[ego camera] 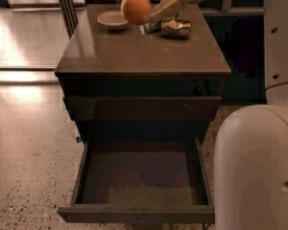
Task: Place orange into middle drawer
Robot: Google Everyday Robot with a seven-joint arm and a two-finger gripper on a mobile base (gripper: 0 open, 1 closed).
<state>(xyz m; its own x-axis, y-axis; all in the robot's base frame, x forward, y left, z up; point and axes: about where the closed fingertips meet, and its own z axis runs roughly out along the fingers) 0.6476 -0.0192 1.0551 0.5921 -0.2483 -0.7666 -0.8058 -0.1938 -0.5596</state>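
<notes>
The middle drawer [143, 177] stands pulled out under the desk [144, 51]; only its grey-brown floor is seen inside. The orange [135, 7] is pinched in the pincer [144, 5] over the desk's far end, near a shallow bowl [112, 19]. As it is round, no long axis can be told. The upper finger is cut off at the top, and a foil packet [176, 28] is partly hidden.
</notes>
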